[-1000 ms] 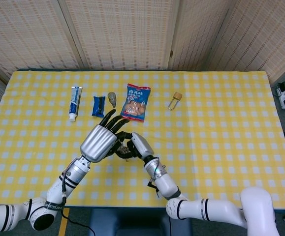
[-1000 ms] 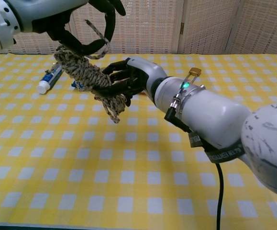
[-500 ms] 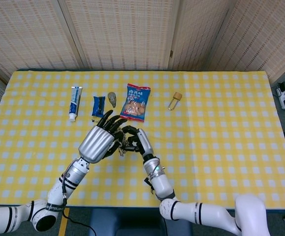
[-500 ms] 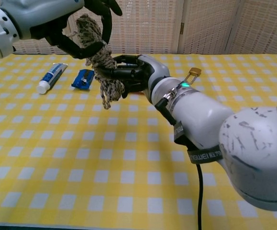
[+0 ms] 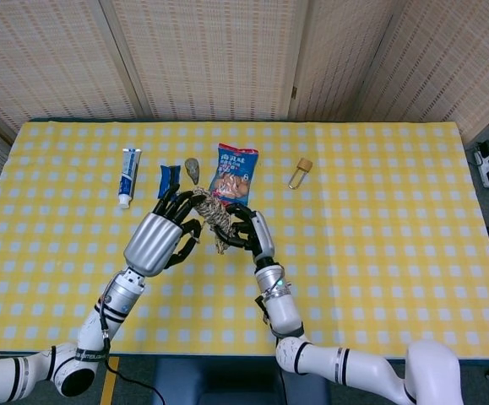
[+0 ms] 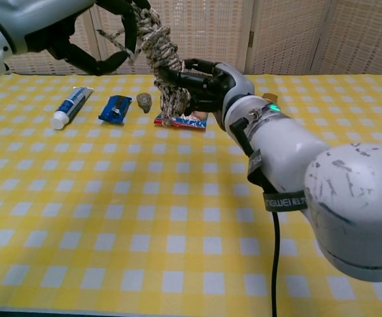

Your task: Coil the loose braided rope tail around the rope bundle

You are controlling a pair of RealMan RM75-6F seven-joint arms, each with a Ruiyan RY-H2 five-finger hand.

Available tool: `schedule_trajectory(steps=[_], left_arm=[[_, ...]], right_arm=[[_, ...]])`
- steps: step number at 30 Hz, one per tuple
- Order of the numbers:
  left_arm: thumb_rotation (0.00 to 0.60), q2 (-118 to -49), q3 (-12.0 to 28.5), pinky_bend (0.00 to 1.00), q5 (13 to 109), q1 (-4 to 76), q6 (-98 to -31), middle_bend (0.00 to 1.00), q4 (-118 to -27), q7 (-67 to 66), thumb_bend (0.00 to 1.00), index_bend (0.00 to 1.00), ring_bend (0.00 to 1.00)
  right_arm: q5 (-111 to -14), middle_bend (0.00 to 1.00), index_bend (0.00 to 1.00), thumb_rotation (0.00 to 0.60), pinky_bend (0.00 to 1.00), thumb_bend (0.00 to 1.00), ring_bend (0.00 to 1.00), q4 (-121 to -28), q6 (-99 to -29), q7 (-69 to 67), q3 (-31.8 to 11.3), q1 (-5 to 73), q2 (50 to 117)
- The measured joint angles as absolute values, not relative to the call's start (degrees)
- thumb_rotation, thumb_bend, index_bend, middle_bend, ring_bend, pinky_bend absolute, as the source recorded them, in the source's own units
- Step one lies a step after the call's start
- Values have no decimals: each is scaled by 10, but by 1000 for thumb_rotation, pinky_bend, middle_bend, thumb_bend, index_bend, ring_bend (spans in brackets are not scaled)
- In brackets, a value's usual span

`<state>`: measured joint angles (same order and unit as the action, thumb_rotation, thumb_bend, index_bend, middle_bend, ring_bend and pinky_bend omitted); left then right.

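Rope bundle [image 5: 213, 221], held in the air above the surface [image 5: 379, 211] between both robot hands, tilted, upper end toward the left robot hand [image 5: 158, 240]. Right robot hand [image 5: 251, 232]: dark fingers curled around the lower part of the bundle, gripping it; frayed end hangs just below the grip. Left robot hand: fingers curved about the upper end; in the chest view the tail [image 6: 111, 41] runs between its fingers, loose there. On the checked cloth beyond, left to right: toothpaste tube [image 5: 130, 175], blue packet [image 5: 169, 180], grey stone [image 5: 192, 170], snack bag [image 5: 236, 171], small padlock [image 5: 301, 172], all apart from the hands.
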<state>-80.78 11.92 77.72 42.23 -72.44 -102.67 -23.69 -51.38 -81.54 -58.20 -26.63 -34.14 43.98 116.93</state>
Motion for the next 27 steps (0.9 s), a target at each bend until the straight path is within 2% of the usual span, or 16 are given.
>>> schedule_trajectory(steps=[8, 16, 22, 27], left_arm=[[600, -820, 126, 0, 777, 418, -735, 56, -1021, -251, 556, 600, 1], [600, -824, 135, 0, 742, 414, -732, 49, -1033, -269, 556, 601, 0], [600, -812, 141, 0, 695, 412, -700, 49, -1047, -248, 556, 601, 0], [600, -796, 144, 0, 666, 412, -671, 50, -1056, -225, 556, 601, 5]], right_arm=[[-516, 781, 950, 600, 725, 559, 869, -812, -588, -271, -343, 433, 1173], [-564, 781, 950, 600, 725, 559, 868, -802, -616, -288, -332, 424, 1183], [-623, 781, 950, 600, 725, 560, 870, -796, -633, -287, -311, 421, 1175], [-628, 781, 950, 600, 725, 559, 868, -817, -623, -263, -314, 425, 1150]])
